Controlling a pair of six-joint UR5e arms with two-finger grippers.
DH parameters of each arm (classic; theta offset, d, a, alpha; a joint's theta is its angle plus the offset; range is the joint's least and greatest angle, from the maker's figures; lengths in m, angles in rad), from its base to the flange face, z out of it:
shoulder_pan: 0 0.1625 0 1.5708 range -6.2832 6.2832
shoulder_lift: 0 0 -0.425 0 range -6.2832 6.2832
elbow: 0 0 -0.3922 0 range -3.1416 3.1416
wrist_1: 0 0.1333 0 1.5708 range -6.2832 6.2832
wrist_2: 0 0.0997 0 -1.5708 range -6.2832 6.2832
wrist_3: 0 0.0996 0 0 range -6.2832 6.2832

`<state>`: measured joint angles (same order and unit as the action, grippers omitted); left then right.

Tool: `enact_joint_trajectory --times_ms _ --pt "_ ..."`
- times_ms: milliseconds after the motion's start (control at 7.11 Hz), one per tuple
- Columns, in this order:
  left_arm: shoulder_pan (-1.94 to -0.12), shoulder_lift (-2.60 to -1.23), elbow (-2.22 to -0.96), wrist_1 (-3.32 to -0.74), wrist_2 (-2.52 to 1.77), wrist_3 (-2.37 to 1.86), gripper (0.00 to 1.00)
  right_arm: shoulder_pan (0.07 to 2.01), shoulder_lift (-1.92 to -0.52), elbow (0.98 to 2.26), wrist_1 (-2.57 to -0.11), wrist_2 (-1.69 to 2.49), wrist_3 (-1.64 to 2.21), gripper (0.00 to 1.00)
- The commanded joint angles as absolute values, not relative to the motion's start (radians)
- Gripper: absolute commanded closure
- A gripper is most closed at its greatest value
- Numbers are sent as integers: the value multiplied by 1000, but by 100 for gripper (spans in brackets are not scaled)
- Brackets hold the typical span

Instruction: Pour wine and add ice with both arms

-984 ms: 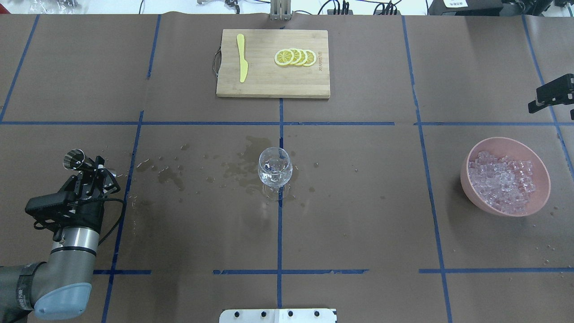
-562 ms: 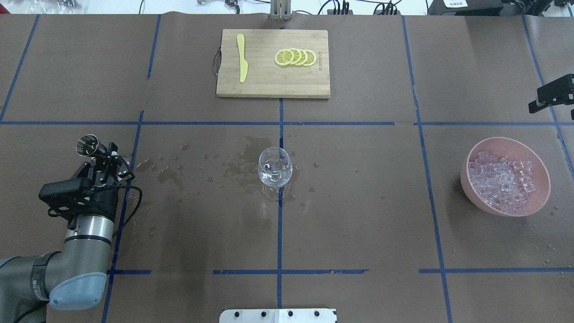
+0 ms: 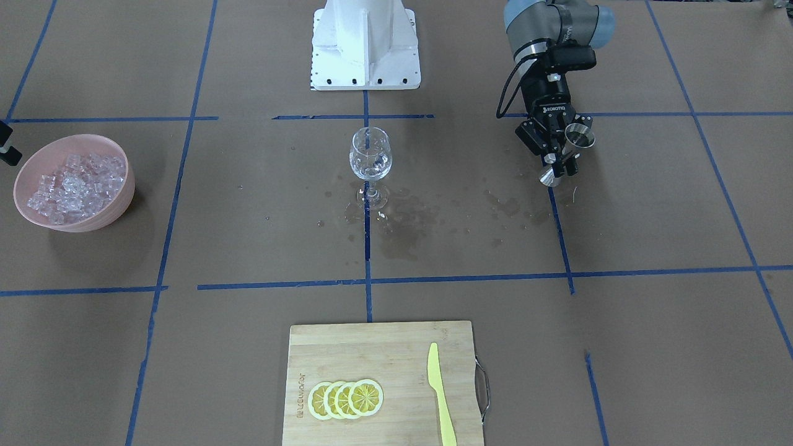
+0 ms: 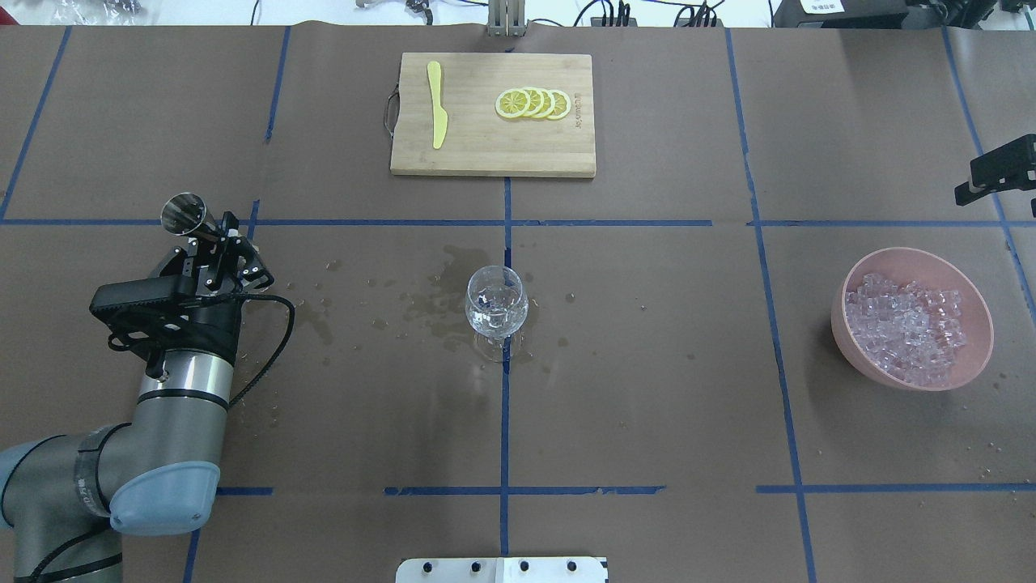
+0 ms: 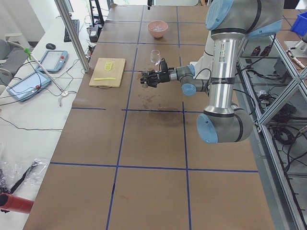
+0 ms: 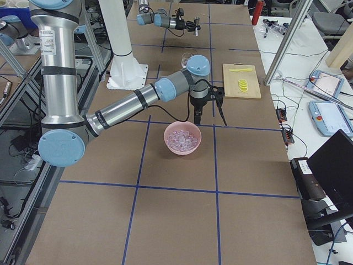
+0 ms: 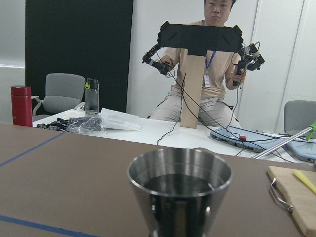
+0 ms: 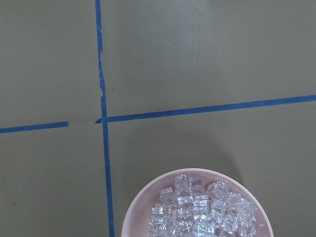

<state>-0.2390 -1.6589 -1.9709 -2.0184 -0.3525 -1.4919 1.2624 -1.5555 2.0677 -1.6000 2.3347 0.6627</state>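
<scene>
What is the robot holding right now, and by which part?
The left gripper holds a steel jigger by its narrow waist. The right gripper holds nothing.

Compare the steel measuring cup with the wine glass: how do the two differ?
The steel measuring cup is opaque metal, whereas the wine glass is clear. The cup is gripped in the left tool above the table, while the glass stands free on its own foot at the table's middle, among wet patches. Both are open-topped vessels.
</scene>
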Motion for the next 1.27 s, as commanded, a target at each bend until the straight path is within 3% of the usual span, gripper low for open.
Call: enact_joint_trajectory --times_ms 0,703,1125 --pt "-241 -1721 -1987 -2023 -359 -1378 100 1262 -1557 2068 -1600 2335 663 0" --pt "-235 -1909 -1987 -2023 -494 -1065 100 1262 -1557 2069 -1597 2315 657 0" --pt "-226 -1956 -1986 -2020 -517 -1026 100 1262 -1647 2071 -1456 2306 663 0"
